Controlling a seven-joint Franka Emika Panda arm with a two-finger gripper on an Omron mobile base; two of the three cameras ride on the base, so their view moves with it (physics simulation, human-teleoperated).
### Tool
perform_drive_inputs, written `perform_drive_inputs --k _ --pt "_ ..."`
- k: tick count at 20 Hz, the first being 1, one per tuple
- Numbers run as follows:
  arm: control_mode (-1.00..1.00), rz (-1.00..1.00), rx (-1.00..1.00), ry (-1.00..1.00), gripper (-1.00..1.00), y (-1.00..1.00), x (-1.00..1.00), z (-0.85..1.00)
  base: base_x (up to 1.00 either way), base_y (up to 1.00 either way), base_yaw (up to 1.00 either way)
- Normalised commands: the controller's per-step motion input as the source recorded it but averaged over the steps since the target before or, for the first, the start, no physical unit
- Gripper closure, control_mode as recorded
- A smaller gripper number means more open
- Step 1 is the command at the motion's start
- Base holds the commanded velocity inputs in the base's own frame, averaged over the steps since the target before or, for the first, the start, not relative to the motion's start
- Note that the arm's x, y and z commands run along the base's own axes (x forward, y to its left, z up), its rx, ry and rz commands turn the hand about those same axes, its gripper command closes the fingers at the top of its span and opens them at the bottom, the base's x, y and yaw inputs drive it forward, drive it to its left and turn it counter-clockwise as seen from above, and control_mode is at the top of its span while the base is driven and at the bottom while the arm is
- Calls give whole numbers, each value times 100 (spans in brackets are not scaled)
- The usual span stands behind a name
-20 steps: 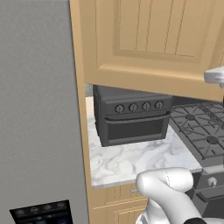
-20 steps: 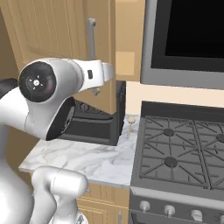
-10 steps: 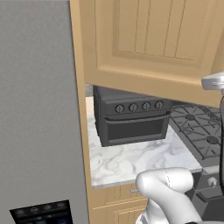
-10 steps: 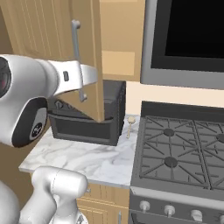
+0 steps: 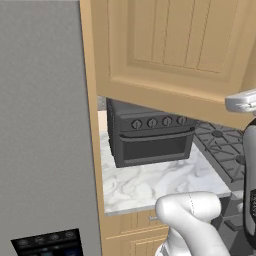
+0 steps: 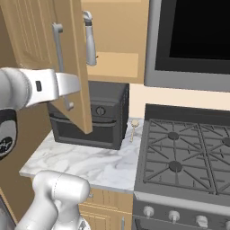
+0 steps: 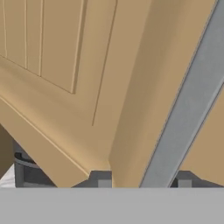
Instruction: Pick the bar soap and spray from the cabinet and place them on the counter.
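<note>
1. Gripper is open around the long grey handle of the cabinet: hand view shows the bar running between the two finger tips, with a clear gap on the left.
2. Cabinet door has swung well out versus a second ago. Then it was already partly open and hid only part of the shelf; now it stands roughly edge-on in the right base view and the interior is exposed. Arm came round with it.
3. Toaster oven sits under the cabinet on the counter, unmoved. Stove is just to its right.
4. Counter has bare marble in front of the oven; my pick for the drop zone.
5. Spray bottle is now visible standing upright on the cabinet shelf, just behind the door edge.
6. Small gold thing on the counter between oven and stove: too small to identify.
7. Bar soap: can't make it out; may be hidden by the door or deeper on the shelf.
8. Read: opening step about done. Next is likely moving away from the handle and reaching in for the spray, minding the door edge.
</note>
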Motion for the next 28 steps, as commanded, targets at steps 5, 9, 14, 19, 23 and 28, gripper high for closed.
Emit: perform_drive_inputs --k 5,9,14,19,23,28 --pt "-100 -5 -1 0 100 48 -4 -16 0 0 0" --pt "-100 -4 -1 0 100 34 -3 -11 0 0 0" --pt "-100 -3 0 -3 -100 4 -21 -8 0 0 0" --pt "-100 -6 0 -2 -100 -20 -32 0 0 0 0" --pt "-100 -7 0 0 -100 -16 -29 0 0 0 0" --pt "-100 -3 5 0 -100 -9 -45 1 0 0 0"
